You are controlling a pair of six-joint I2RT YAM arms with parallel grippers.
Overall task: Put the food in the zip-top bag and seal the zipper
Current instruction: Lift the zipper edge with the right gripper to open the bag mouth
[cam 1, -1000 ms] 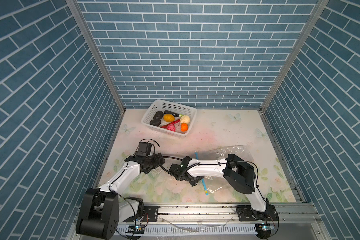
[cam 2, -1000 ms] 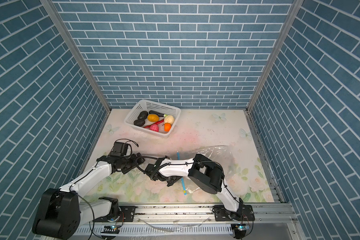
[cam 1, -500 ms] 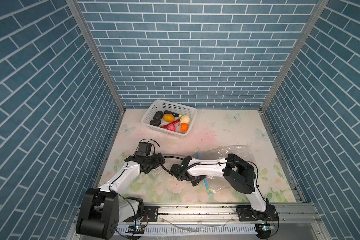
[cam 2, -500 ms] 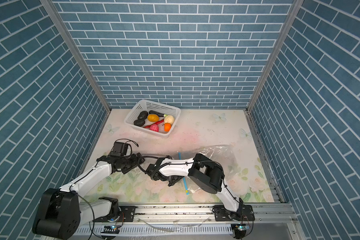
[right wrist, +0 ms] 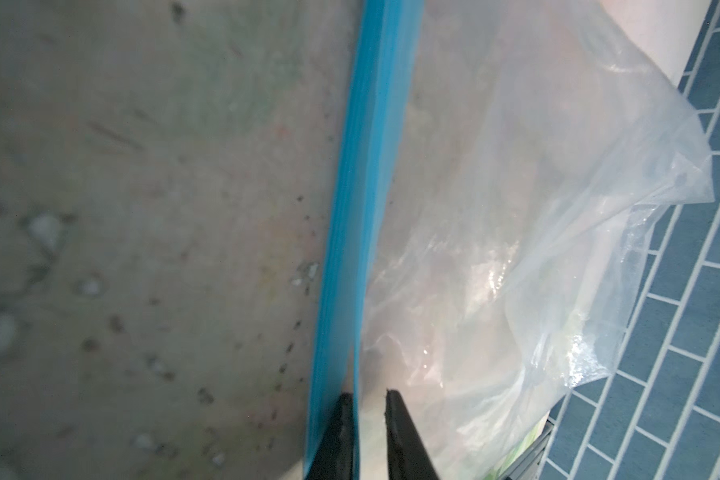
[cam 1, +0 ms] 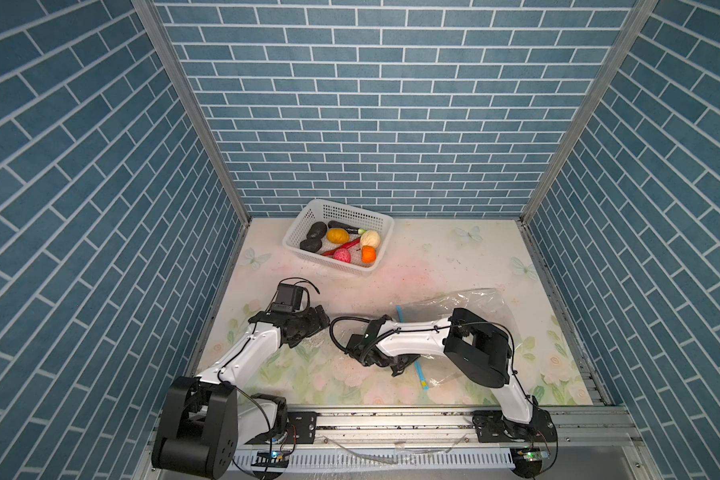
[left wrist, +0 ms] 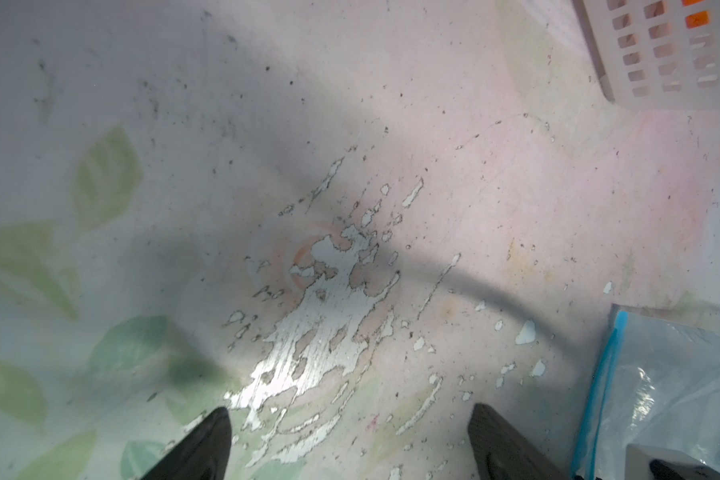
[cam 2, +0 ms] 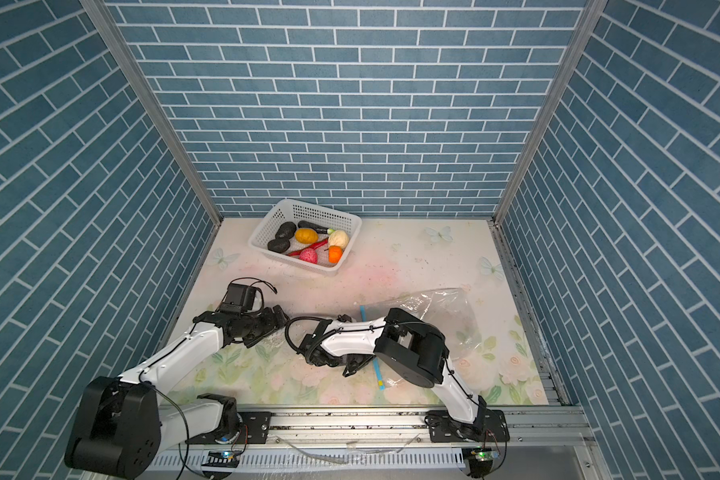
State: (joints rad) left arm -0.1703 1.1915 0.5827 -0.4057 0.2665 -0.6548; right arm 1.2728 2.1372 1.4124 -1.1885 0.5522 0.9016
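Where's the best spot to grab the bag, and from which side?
Pinch the blue zipper strip, coming in over the table beside it. It is the bag's one straight, flat edge and lies open to that side; the rest is limp, crumpled film.

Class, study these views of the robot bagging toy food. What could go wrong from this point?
1. The right gripper has its jaws only narrowly apart at the zipper; they may catch both layers of the zip-top bag, leaving its mouth flat.
2. All the food sits in the white basket, away from the bag; rounded pieces could slip from the open left gripper on the way over.
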